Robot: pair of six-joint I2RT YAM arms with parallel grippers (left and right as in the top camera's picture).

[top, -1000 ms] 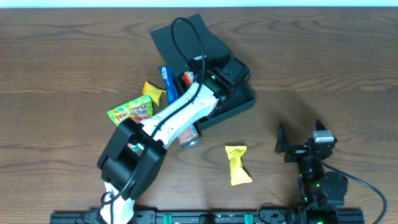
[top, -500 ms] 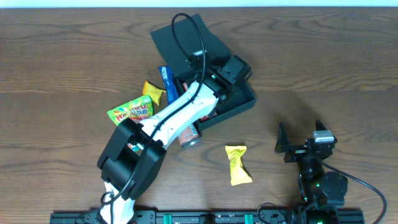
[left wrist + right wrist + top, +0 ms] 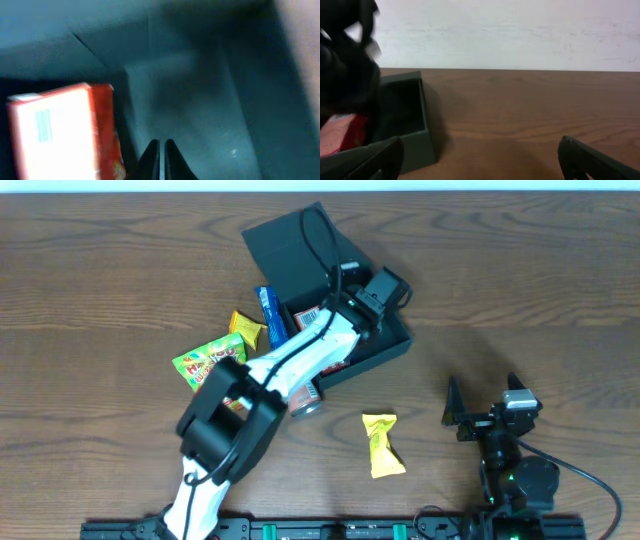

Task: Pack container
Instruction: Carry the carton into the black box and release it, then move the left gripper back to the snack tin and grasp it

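The container [image 3: 388, 346] is a dark square box with its flap lid [image 3: 290, 240] open toward the far side. My left gripper [image 3: 381, 292] reaches down inside it. In the left wrist view its jaws [image 3: 161, 150] are shut with nothing between them, just above the container's dark floor [image 3: 200, 100]. A red and white box [image 3: 60, 130] lies to their left. My right gripper [image 3: 480, 415] rests at the near right, and the right wrist view shows it [image 3: 480, 160] open and empty, facing across the table, with the container at the left edge.
Left of the container lie a blue packet [image 3: 268, 315], a yellow candy [image 3: 245, 330] and a green packet [image 3: 210, 360]. A can [image 3: 306, 404] lies under the left arm. A yellow packet [image 3: 382, 445] sits on the wood between the arms.
The left gripper's jaws have closed from partly open, and its wrist has shifted slightly toward the container's far right corner. The right arm has not moved.
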